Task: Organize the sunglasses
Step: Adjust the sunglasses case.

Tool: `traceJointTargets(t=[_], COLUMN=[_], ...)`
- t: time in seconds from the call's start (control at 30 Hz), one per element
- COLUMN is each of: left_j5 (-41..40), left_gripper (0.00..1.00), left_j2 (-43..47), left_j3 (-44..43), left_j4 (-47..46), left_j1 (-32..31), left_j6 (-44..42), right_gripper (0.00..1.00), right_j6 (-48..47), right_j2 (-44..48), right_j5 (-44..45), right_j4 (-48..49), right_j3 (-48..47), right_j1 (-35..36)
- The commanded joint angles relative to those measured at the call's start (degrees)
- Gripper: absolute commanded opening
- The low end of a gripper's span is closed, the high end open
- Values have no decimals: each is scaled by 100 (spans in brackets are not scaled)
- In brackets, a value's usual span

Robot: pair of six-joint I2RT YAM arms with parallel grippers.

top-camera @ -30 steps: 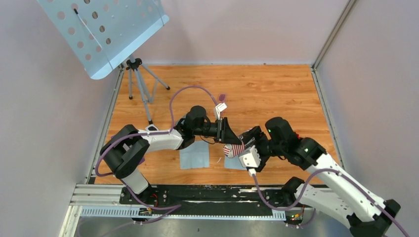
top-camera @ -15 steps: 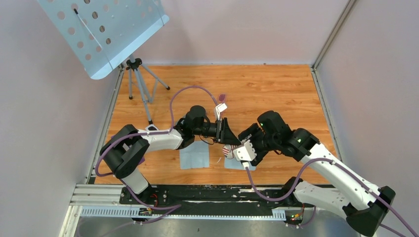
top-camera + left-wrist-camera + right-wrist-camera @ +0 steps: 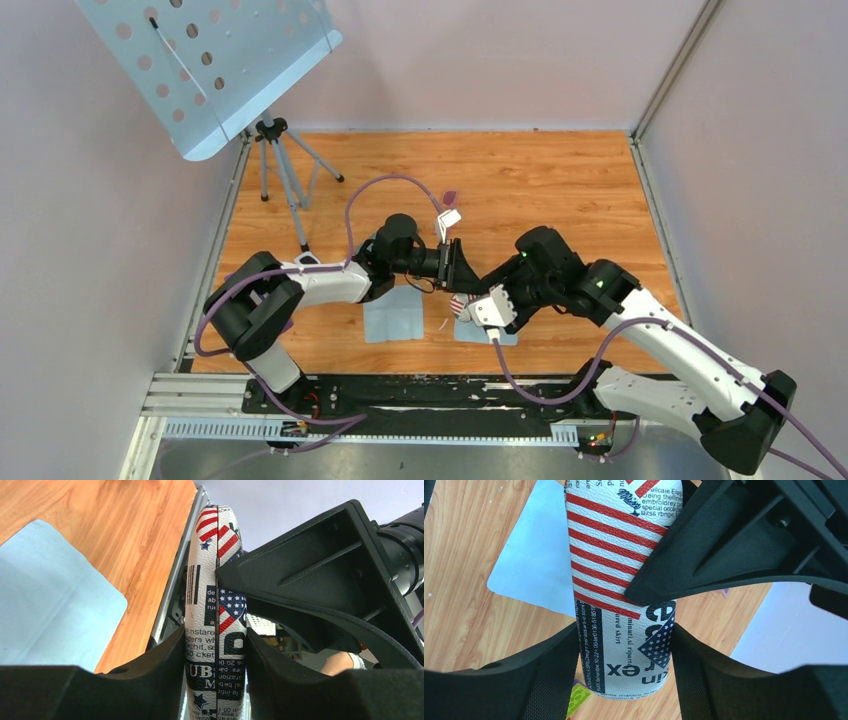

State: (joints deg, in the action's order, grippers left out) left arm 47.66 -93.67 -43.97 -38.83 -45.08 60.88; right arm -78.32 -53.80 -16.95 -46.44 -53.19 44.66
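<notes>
Starting closest to us: both arms are bolted to the metal rail [image 3: 400, 395] at the front edge and lean in toward the middle of the wooden tabletop [image 3: 560, 180]. Just past the rail, 2 light blue cloths lie flat on the wood, 1 on the left [image 3: 393, 315] and 1 on the right [image 3: 505, 338] that's partly covered by the right arm.

Above those cloths the 2 arms meet, and both have hold of the same flag-print case [image 3: 609, 545]. The left gripper [image 3: 215, 640] is clamped on it, a finger pressed against each side of the seam. The right gripper [image 3: 624, 635] is squeezed around the other end, fingers snug on both flanks. From each wrist camera we can see the other gripper's black body right up against the case. The case looks lifted off the wood, long edge up.

A bit further back, just beyond the left gripper, we spot the sunglasses [image 3: 450, 196], a tiny purple-pink shape lying on the tabletop, apart from the case and both grippers. It's too small for us to make out the frame.

Back left, there's a pale perforated panel [image 3: 205, 70] tilted on a tripod [image 3: 280, 160].
</notes>
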Motion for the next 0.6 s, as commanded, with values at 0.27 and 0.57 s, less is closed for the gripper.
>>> traceJointTargets(t=[0.27, 0.57], left_j5=[-1588, -3872], left_gripper=[85, 96], left_j2=[1630, 2924], left_j3=[33, 1100], left_j4=[1071, 486], left_j1=[52, -30], left_j6=[-2224, -2545], right_gripper=[24, 0], right_j6=[1926, 4533], right_j2=[-378, -1352], right_j5=[-875, -4084], right_j4=[-913, -674], right_j3=[-561, -1137], right_j1=[-395, -2798])
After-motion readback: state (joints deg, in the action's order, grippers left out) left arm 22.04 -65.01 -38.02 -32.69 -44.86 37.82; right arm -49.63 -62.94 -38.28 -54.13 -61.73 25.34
